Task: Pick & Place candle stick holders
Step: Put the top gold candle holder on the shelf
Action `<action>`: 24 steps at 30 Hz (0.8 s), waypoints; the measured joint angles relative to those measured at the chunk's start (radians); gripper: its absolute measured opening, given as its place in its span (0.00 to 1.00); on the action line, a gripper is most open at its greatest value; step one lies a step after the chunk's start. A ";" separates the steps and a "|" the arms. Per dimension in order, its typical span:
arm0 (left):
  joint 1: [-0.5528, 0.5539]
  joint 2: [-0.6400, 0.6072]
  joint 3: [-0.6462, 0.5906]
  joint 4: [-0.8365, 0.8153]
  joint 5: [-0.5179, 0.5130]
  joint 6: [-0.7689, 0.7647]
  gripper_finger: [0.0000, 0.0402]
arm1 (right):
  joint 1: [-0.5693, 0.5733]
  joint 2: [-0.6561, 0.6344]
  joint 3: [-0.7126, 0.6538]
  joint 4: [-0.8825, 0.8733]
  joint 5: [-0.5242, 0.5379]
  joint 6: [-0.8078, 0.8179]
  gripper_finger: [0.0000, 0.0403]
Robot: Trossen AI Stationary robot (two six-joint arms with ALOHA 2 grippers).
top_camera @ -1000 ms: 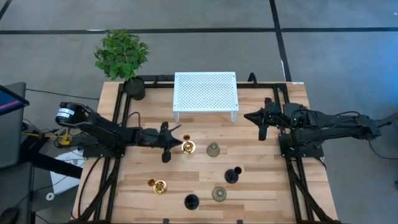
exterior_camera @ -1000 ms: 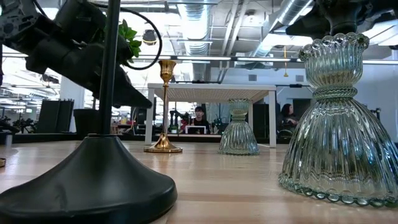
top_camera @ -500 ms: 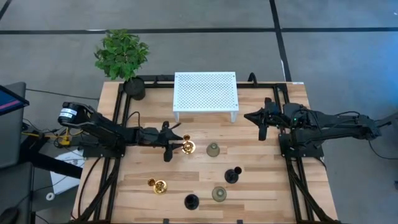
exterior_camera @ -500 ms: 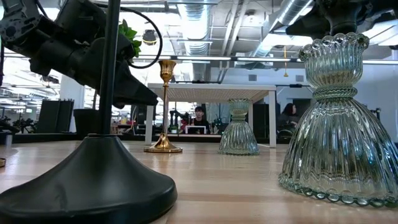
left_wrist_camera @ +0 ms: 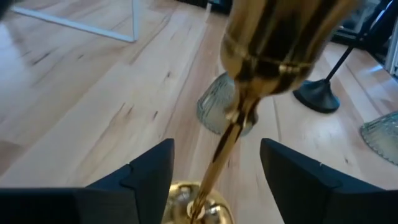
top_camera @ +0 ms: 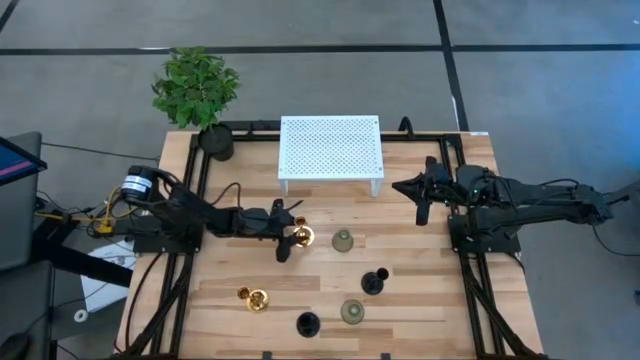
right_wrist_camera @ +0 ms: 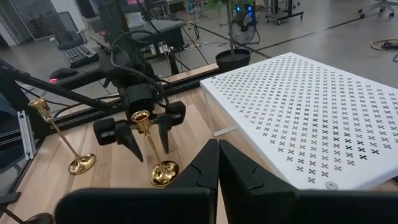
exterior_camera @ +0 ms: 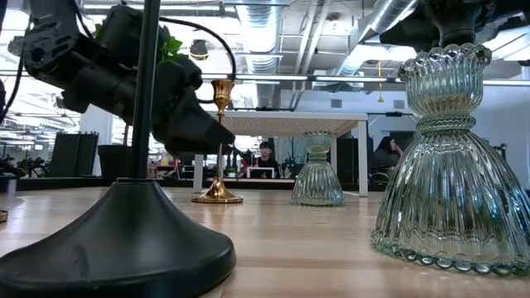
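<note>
A gold candle stick holder [top_camera: 303, 236] stands upright on its round base in the middle of the table. My left gripper [top_camera: 292, 233] is open, one finger on either side of the thin stem [left_wrist_camera: 219, 155], with a gap to each finger. It also shows in the right wrist view [right_wrist_camera: 146, 134] and the low view [exterior_camera: 203, 132]. Another gold holder [top_camera: 255, 298], two black ones [top_camera: 374, 281] [top_camera: 307, 323] and one grey-green one [top_camera: 343, 240] [top_camera: 352, 311] stand on their bases nearer the front edge; another grey-green one stands just right of the gold holder at my left gripper. My right gripper [top_camera: 420, 196] waits shut at the right, above the table.
A white perforated rack [top_camera: 330, 150] stands on legs at the table's far middle. A potted plant [top_camera: 197, 88] stands at the far left corner. Bare wood lies between the holders and the rack.
My left gripper has opened and moved toward the table's right edge, up to the gold holder, so that its fingers now stand on either side of the stem. The holder has stayed in place.
</note>
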 joint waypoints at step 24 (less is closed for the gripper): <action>-0.014 0.006 0.005 0.004 -0.010 -0.109 0.04 | 0.000 0.000 0.000 0.002 0.000 0.000 0.00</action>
